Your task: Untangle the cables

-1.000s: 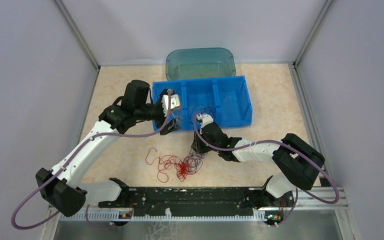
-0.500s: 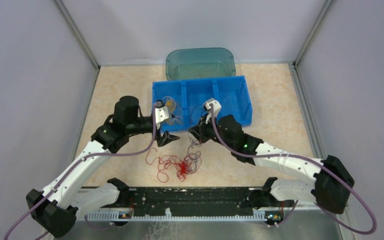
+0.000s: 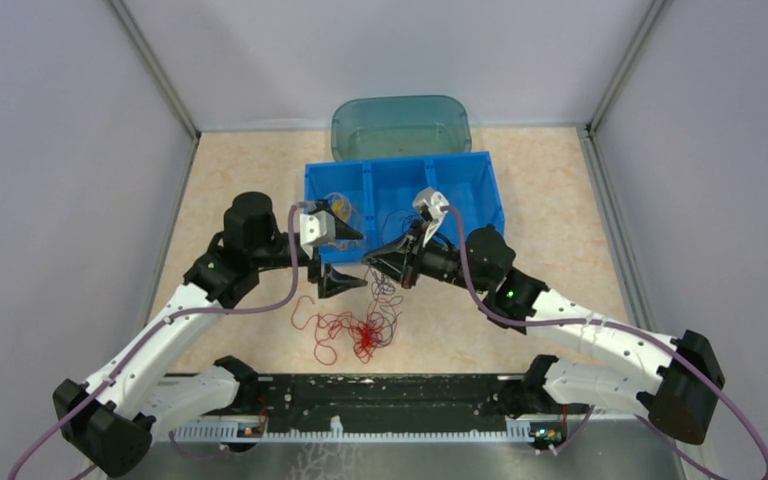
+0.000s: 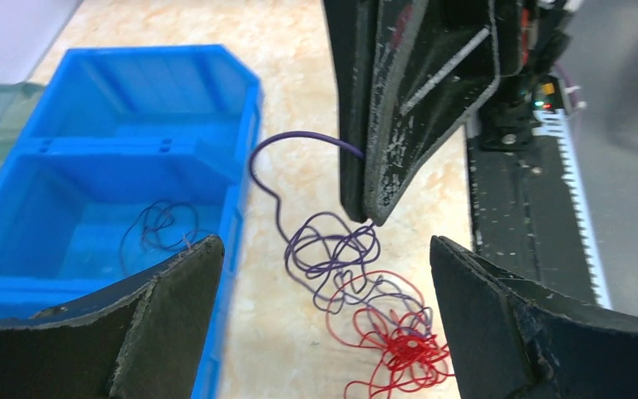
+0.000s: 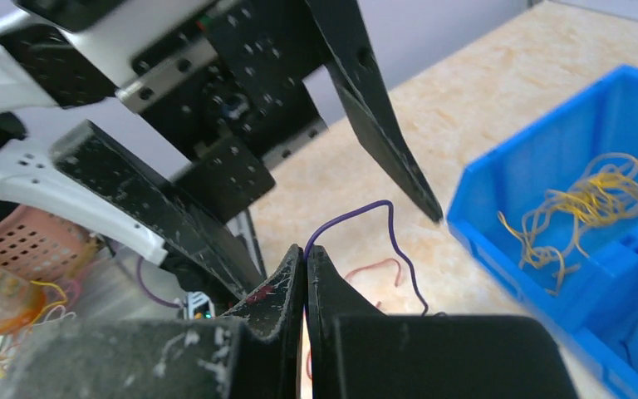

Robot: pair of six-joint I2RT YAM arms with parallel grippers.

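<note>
Pale walls [image 3: 50, 200] enclose a beige speckled desk [image 3: 560, 200] on 3 sides.

1. Left tool [image 3: 352, 259]: its fingers are spread wide and grip nothing. It sits at the near left corner of a blue bin [image 3: 480, 236], facing the right tool.
2. Right tool [image 3: 371, 262]: its fingers are pressed together, pinching a purple cable [image 5: 392, 231] at the very tip. The tip points at the left tool and lies close in front of its spread fingers.
3. Purple cable: in the right wrist view it arches up out of the pinched tip and drops toward the desk. In the left wrist view it leaves the side of the right tool [image 4: 372, 199] in a curve, runs down beside the bin wall [image 4: 245, 158] and ends in a loose coil under that tool's tip, between the fingers of the left tool [image 4: 324, 249].
4. Red cable [image 3: 364, 336]: a dense curly clump lying on the desk below and nearer than both tools. The lower loops of the purple coil overlap its top edge.
5. Yellow cable [image 5: 586, 204]: loose loops resting inside the bin compartment just beyond the left tool.
6. Dark cable [image 4: 162, 229]: a thin curl on the floor of the middle compartment, beyond the right tool.
7. Teal see-through tub [image 3: 400, 125]: it stands behind the bin, well apart from both tools.
</note>
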